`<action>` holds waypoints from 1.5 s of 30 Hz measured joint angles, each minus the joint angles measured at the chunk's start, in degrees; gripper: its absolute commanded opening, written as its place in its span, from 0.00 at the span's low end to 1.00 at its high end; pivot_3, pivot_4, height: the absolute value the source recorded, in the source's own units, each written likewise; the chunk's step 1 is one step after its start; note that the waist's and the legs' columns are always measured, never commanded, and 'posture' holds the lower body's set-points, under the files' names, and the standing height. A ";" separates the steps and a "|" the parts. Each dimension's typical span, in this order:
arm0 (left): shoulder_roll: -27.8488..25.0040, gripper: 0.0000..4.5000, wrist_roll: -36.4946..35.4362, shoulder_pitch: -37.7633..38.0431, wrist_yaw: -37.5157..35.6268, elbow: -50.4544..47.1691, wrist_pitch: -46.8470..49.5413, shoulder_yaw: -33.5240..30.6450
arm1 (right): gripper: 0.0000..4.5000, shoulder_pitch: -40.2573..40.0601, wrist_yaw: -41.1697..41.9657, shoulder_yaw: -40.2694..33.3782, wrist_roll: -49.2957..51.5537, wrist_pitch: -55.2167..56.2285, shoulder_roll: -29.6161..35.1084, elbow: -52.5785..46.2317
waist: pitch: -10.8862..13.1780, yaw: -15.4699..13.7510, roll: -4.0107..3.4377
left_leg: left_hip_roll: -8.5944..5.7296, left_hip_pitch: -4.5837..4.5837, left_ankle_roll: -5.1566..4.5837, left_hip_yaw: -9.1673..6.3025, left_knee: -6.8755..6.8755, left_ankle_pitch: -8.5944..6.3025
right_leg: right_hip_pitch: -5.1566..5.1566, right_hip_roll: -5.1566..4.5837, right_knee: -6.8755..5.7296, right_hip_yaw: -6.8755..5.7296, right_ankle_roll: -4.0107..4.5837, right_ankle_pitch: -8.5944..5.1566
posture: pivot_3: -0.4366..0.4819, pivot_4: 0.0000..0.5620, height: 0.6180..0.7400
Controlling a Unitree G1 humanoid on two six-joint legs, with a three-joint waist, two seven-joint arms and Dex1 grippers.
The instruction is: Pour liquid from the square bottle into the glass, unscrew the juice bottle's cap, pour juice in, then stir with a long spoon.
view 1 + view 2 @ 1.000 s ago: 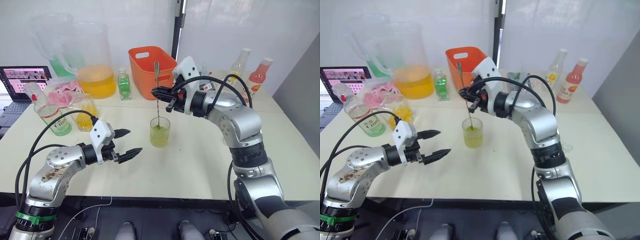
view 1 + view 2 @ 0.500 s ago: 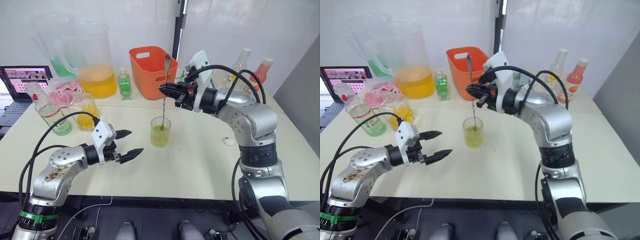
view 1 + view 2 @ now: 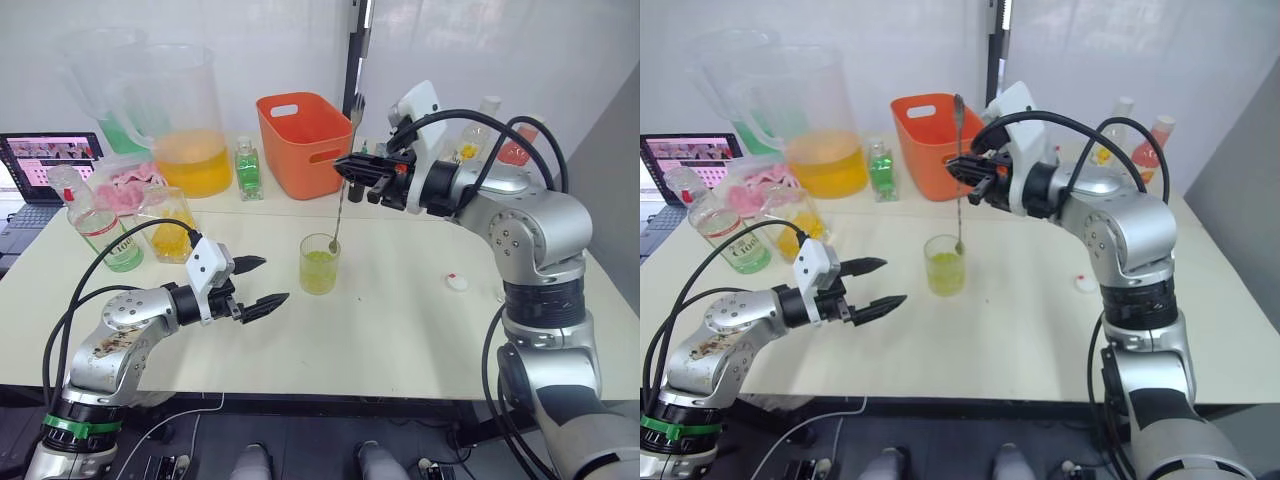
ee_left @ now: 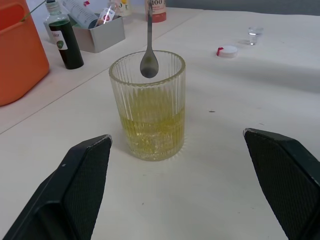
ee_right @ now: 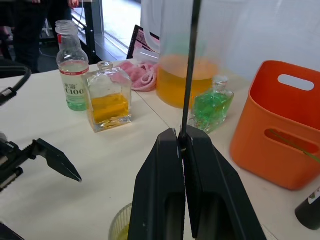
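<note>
- The glass (image 3: 320, 264) stands on the table (image 3: 420, 330), holding yellow-green liquid.
- My right gripper (image 3: 345, 167) pinches the long spoon (image 3: 343, 195), its bowl hanging at the rim.
- My left gripper (image 3: 262, 283) hovers beside the glass, fingers spread.

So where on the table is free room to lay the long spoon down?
Bare tabletop lies between the glass and the small white cap, and along the near edge in front of the glass. The back left is crowded: pitcher, square bottle, juice bottle, orange basket.
</note>
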State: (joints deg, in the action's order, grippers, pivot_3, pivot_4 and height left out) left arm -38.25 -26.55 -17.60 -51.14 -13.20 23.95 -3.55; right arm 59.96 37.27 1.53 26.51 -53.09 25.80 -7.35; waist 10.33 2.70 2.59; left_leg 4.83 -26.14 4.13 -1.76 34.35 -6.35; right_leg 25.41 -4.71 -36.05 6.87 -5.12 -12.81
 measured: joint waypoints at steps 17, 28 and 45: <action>1.15 0.99 -1.21 -0.40 0.40 0.01 0.09 -0.35 | 0.00 5.54 -4.43 -7.06 10.44 -11.36 0.82 -2.45 | 0.00 -0.16 -0.01 | 0.00 -0.03 0.00 0.00 0.01 0.00 | 0.00 0.00 0.02 0.02 0.02 -0.01 | 0.48 0.27 0.81; 0.98 0.99 -5.09 0.35 -1.80 -1.85 -0.35 -4.51 | 0.00 17.26 2.81 -1.51 15.52 -37.61 22.26 11.11 | 0.00 0.19 0.00 | 0.00 -0.03 0.01 0.10 -0.07 -0.01 | 0.11 -0.04 0.17 0.09 0.22 -0.03 | 0.48 0.27 0.81; 1.62 0.99 -5.17 5.25 -0.28 -7.45 -0.51 -4.71 | 0.00 10.59 0.10 11.95 7.97 -36.34 18.88 33.20 | 0.00 1.30 -0.01 | -0.01 -0.11 -0.01 0.10 -0.01 0.01 | 0.24 0.00 -0.01 0.15 0.03 0.00 | 0.48 0.27 0.81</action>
State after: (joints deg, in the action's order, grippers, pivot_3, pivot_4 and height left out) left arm -36.63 -31.71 -12.34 -51.42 -20.65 23.44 -8.27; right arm 70.56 37.37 13.48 34.48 -89.43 44.68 25.85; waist 10.33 4.00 2.58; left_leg 4.82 -26.24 4.12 -1.67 34.34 -6.35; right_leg 25.65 -4.71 -36.06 7.02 -5.09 -12.82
